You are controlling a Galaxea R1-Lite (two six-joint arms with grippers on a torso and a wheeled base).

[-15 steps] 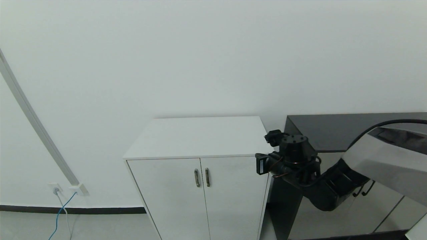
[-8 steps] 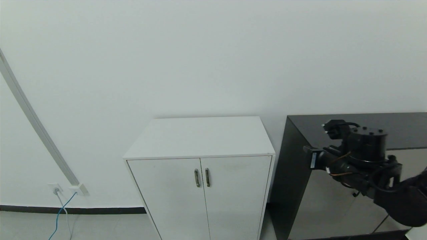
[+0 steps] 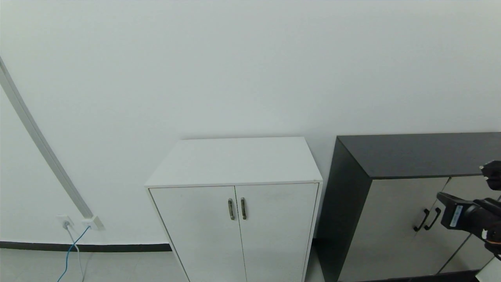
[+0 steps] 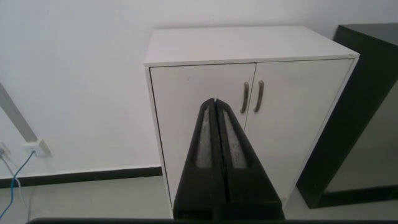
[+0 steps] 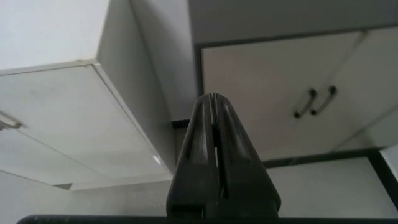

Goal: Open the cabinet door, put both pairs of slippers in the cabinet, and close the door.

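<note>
1. A white two-door cabinet (image 3: 235, 164) stood on the floor against the pale wall, in the middle of the head view. Both of its flat doors (image 3: 203, 231) were shut and flush with each other.
2. Two slim dark metal bar handles (image 3: 231, 208) stood upright side by side at the doors' meeting edges, near the top.
3. Just to the cabinet's right, across a narrow gap, stood a black-topped sideboard (image 3: 415, 154) with grey doors and curved black handles (image 3: 426, 219).
4. The left gripper (image 4: 216, 106) pointed at the cabinet front from well apart. Its two black fingers were pressed together with nothing between them.
5. The right gripper (image 5: 214, 102) also had its fingers closed on nothing. It was lined up with the gap between cabinet and sideboard.
6. The right arm's black wrist (image 3: 469, 215) showed at the head view's right edge, in front of the sideboard's grey doors.
7. On the wall to the left, a white cable duct (image 3: 39, 145) ran slantwise down to two white sockets (image 3: 78, 222). A blue cable (image 3: 72, 246) hung from them towards the floor.
</note>
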